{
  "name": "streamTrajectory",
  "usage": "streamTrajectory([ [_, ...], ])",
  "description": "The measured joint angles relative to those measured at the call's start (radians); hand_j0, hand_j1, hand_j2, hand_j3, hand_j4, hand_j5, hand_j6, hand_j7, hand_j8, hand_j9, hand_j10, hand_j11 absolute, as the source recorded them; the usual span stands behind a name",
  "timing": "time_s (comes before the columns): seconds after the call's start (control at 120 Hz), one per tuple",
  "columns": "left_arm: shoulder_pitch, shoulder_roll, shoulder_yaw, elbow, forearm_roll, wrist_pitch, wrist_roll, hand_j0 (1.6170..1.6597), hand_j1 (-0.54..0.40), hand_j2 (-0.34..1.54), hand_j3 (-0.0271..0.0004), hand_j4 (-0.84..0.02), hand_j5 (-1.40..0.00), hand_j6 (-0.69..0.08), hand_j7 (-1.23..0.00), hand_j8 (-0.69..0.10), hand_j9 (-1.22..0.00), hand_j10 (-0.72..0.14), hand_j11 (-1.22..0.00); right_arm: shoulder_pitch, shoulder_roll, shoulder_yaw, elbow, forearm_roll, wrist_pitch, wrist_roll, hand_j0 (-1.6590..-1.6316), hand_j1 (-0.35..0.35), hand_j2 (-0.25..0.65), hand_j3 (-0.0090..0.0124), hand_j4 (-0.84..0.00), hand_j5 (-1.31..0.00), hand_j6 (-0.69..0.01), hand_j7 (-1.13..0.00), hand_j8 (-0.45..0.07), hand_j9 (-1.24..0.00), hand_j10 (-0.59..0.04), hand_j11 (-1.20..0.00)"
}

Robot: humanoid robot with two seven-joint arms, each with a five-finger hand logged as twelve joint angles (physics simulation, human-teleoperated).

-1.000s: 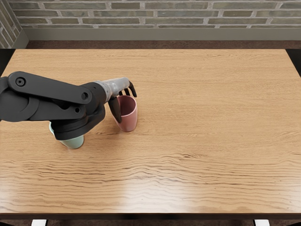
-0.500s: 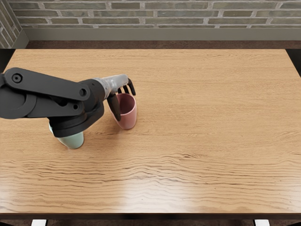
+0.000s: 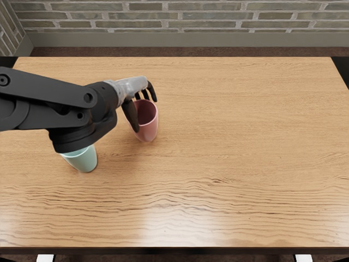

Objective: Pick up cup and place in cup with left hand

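Note:
My left hand (image 3: 140,97) has its fingers around the pink cup (image 3: 147,130), with the thumb on the cup's near-left side and the other fingers behind its rim. The cup is upright, its opening facing up, and it seems to be held a little above the wood. Left of it and nearer the front, the mint-green cup (image 3: 84,160) stands on the table, its back part hidden under the wrist of the left arm.
The wooden table (image 3: 234,142) spans most of the view, with a brick wall beyond its back edge. The left arm's dark links cross over the table's left side. No right arm shows.
My left hand and the pink cup have moved together up the picture, toward the back or upward. More of the mint-green cup now shows; it has stayed put.

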Motion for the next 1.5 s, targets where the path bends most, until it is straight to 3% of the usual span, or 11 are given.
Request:
streamTrajectory([
  [0.35, -0.059, 0.049, 0.0, -0.037, -0.024, -0.04, 0.0, 1.658, -0.148, 0.25, 0.0, -0.451, -0.6, -0.369, -0.59, -0.374, -0.59, -0.453, -0.59, 0.0, 0.0, 0.0, 0.0, 0.0, 0.0, 0.0, -1.6581, -0.349, 0.0, 0.0, 0.0, 0.0, -0.001, 0.0, -0.001, 0.0, 0.0, 0.0],
  [0.933, -0.17, 0.153, 0.0, -0.041, -0.083, -0.242, -0.008, 1.658, -0.148, 0.26, 0.0, -0.451, -0.6, -0.376, -0.59, -0.387, -0.6, -0.454, -0.6, 0.0, 0.0, 0.0, 0.0, 0.0, 0.0, 0.0, -1.6581, -0.349, 0.0, 0.0, 0.0, 0.0, -0.001, 0.0, -0.001, 0.0, 0.0, 0.0],
  [1.5, -0.259, 0.244, 0.0, -0.042, -0.11, -0.381, -0.009, 1.658, -0.151, 0.27, 0.0, -0.458, -0.6, -0.374, -0.6, -0.383, -0.6, -0.458, -0.6, 0.0, 0.0, 0.0, 0.0, 0.0, 0.0, 0.0, -1.6581, -0.349, 0.0, 0.0, 0.0, 0.0, -0.001, 0.0, -0.001, 0.0, 0.0, 0.0],
])
